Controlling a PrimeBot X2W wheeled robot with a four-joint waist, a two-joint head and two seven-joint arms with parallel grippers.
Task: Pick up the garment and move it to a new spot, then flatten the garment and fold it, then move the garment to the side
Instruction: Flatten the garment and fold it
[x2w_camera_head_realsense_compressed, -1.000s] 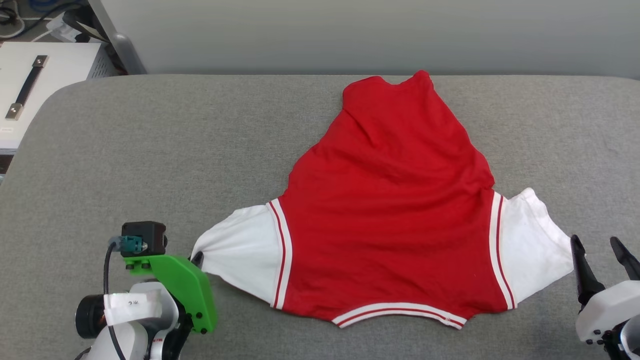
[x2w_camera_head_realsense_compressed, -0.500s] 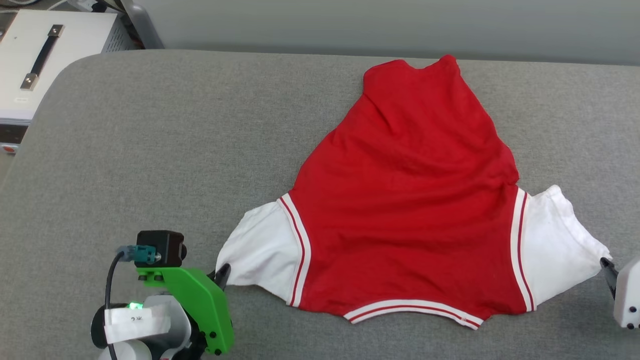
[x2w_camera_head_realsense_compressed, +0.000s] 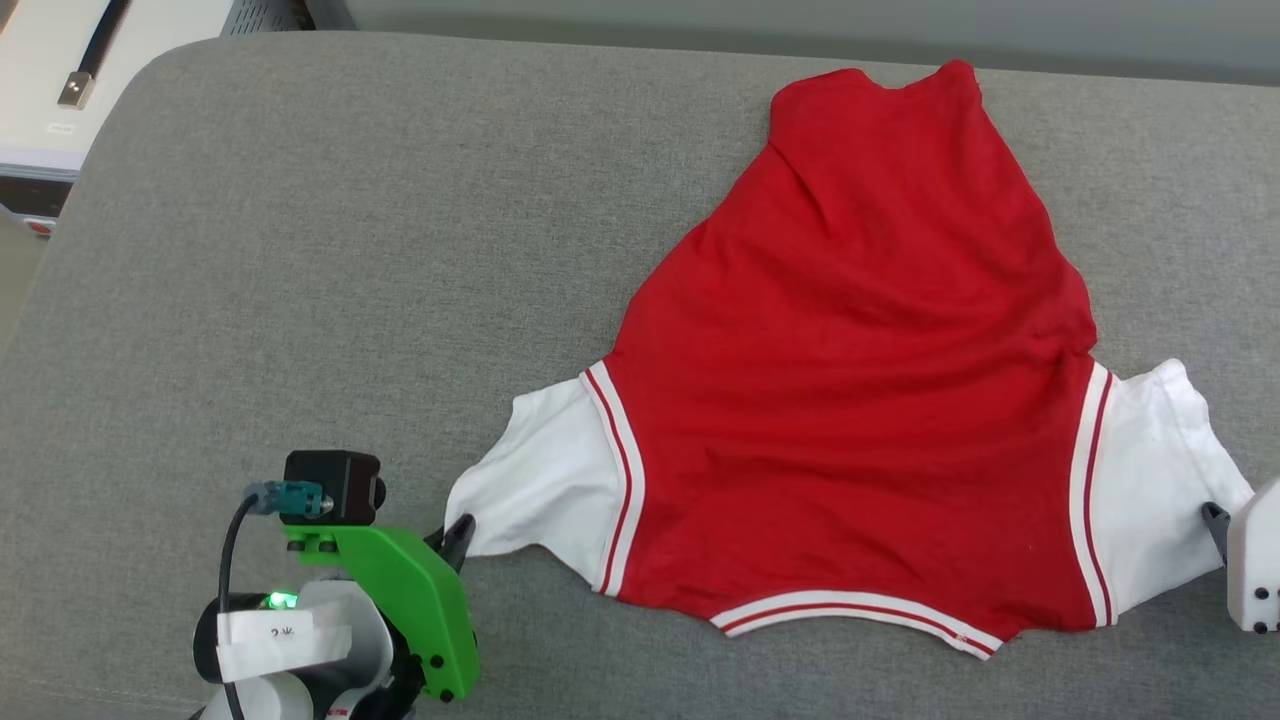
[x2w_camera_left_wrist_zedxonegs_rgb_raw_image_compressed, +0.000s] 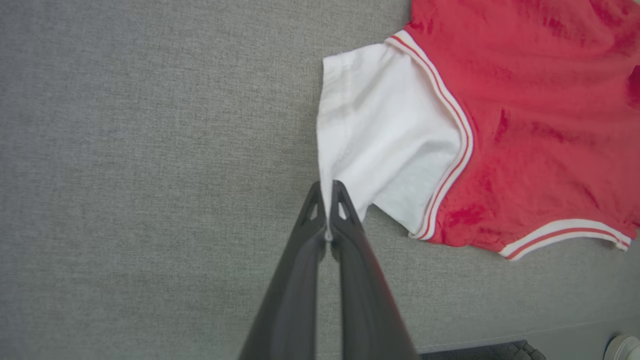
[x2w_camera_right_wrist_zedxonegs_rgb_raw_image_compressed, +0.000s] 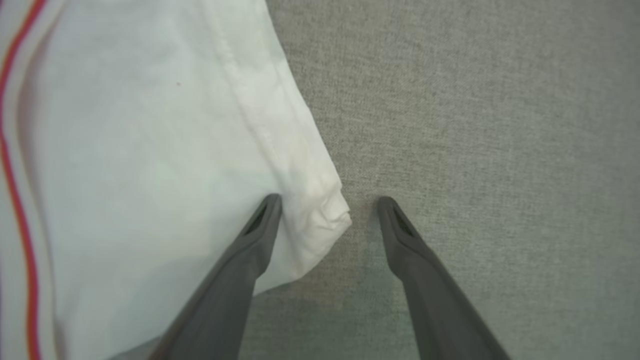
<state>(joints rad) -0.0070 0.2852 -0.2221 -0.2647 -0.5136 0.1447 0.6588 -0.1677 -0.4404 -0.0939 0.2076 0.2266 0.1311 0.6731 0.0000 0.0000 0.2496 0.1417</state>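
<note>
Starting far left, head view: spotting a pale cabinet with a dark handle sitting beyond the rounded corner of the grey padded bench.
Moving right along the near edge: seeing a green bracket on the left arm, carrying a small black camera with a cable plugged into it.
Pinching the cuff corner of the left white sleeve with the left gripper, fingers pressed together on the cloth.
Seeing that corner tapering to a point between the tips in the left wrist view, with the rest of the sleeve sloping up off the bench.
Finding the garment spread on the bench right of centre, reaching nearly to the far edge.
Showing a plain red body, wrinkled, wide at the near side and narrowing toward the far end.
Noting a red-and-white striped band along the near edge between the sleeves, plus matching stripes where each sleeve is joining the red.
Reaching far right: straddling the cuff corner of the right white sleeve with the right gripper, fingers spread wide apart.
Holding one finger over the white cloth and the other over bare bench, per the right wrist view, with the folded cuff corner sitting between them.
Not clamping the cloth; not able to tell whether either finger is touching it.
</note>
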